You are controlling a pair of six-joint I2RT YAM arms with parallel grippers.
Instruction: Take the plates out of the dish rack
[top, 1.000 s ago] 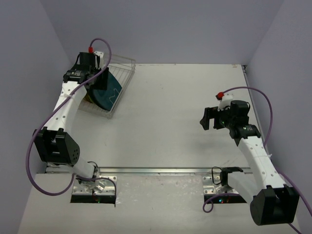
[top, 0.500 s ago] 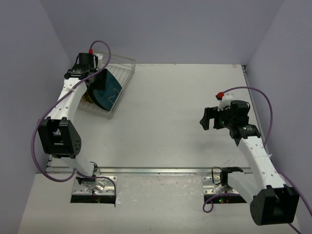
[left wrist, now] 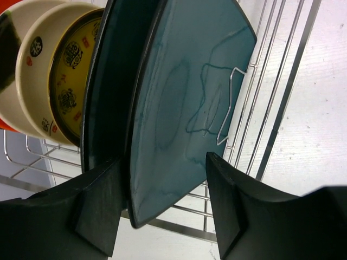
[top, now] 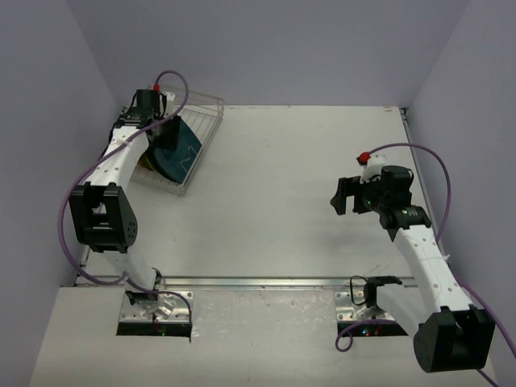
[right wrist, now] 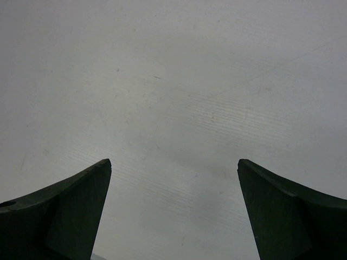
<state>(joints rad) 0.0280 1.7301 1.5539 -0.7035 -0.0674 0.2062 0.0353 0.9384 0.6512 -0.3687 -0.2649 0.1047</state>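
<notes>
Left pincer (left wrist: 162, 179) open, straddling rim of dark teal plate (left wrist: 184, 97), upright in dish rack (left wrist: 282, 92) at far-left corner of counter (top: 282, 177). Rim contact unclear to us. We'd close squarely, then lift straight, clearing prong (left wrist: 233, 103). Right pincer (right wrist: 173, 179) wide open.

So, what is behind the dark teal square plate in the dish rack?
A darker plate stands right behind the teal plate, then a yellow patterned plate, a cream plate and an orange-red edge. Most of each is covered.

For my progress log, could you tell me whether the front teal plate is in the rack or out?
In: the plate stands on edge between the rack wires.
</notes>
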